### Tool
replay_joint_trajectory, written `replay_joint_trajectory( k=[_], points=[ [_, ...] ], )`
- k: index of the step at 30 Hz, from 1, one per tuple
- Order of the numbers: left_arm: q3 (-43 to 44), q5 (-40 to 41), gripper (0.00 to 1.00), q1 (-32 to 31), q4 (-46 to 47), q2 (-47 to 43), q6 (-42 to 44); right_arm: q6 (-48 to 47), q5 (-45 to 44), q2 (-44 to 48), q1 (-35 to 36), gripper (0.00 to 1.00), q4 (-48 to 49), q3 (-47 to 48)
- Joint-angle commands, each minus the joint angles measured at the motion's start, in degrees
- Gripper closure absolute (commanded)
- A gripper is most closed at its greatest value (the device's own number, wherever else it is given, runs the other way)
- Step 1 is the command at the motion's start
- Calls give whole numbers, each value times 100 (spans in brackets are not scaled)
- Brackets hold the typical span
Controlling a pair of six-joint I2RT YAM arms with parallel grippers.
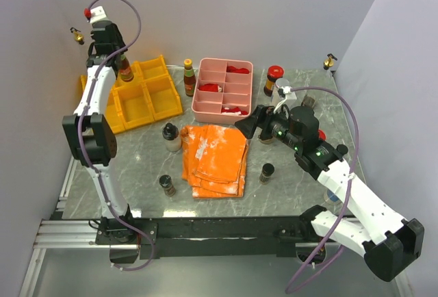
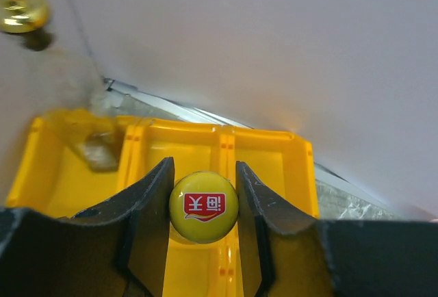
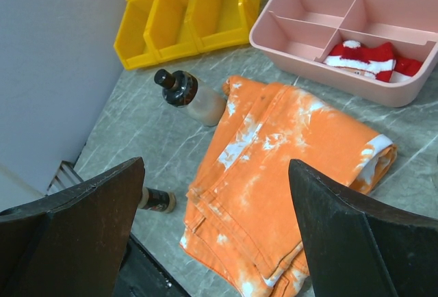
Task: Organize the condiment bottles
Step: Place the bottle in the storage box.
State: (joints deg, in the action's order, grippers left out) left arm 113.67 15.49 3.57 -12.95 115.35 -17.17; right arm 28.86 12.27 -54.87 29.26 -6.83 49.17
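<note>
The left gripper [image 2: 203, 167] clamps a yellow-capped bottle [image 2: 203, 207] over the yellow bins [image 1: 147, 98] at the bench's far-left corner, the right gripper [image 3: 215, 167] gapes wide, and the pink tray [image 1: 205, 110] holds red pieces [image 1: 237, 70].

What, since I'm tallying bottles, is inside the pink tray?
Only red pieces lie in some compartments of the pink tray; no bottle shows. What lies beneath those pieces is covered.

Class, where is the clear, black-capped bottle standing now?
Top view: the clear bottle stands left of centre, just left of the orange cloth, in front of the yellow bins.
</note>
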Motion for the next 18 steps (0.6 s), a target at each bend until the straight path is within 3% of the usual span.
replay_joint_trajectory(
  k=[1,10,18],
  points=[
    [892,-292,99,82,1146,206,82,-38,-85,161,10,6,103,260],
    [569,-713,99,328,2006,690,91,-83,-190,12,10,6,41,401],
    [788,-968,99,399,2315,1288,126,-91,-225,-137,19,6,68,427]
  ],
)
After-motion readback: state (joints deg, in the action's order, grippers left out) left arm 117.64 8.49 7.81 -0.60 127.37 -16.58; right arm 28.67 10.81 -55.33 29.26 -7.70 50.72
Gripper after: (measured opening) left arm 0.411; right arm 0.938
